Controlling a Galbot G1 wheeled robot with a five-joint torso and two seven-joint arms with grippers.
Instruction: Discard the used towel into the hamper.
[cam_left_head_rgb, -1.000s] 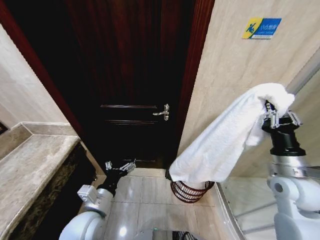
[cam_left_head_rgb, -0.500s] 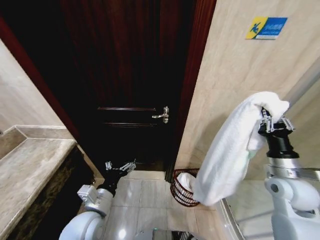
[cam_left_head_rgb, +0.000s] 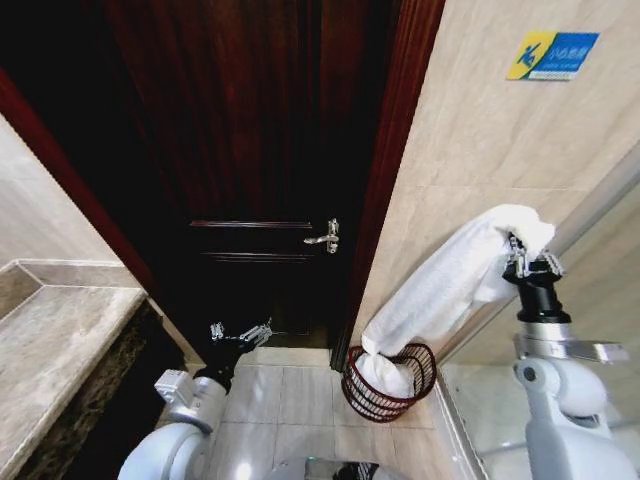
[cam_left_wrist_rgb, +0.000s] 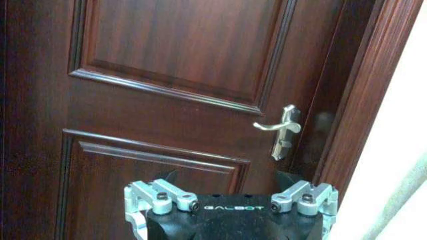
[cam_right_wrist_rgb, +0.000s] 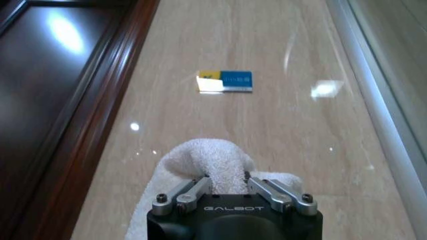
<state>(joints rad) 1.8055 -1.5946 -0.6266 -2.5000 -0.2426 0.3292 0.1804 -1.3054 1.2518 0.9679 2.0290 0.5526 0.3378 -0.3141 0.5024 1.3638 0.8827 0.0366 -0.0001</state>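
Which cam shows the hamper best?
Head view: the hamper stands on the floor by the door frame, the towel hanging from the right gripper with its lower end inside. The wrist views face the door and the wall, not the hamper.

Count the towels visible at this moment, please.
1. The white towel hangs from the right gripper, which is shut on its upper end, and its lower end sits inside the hamper. Anything deeper in the hamper is hidden.
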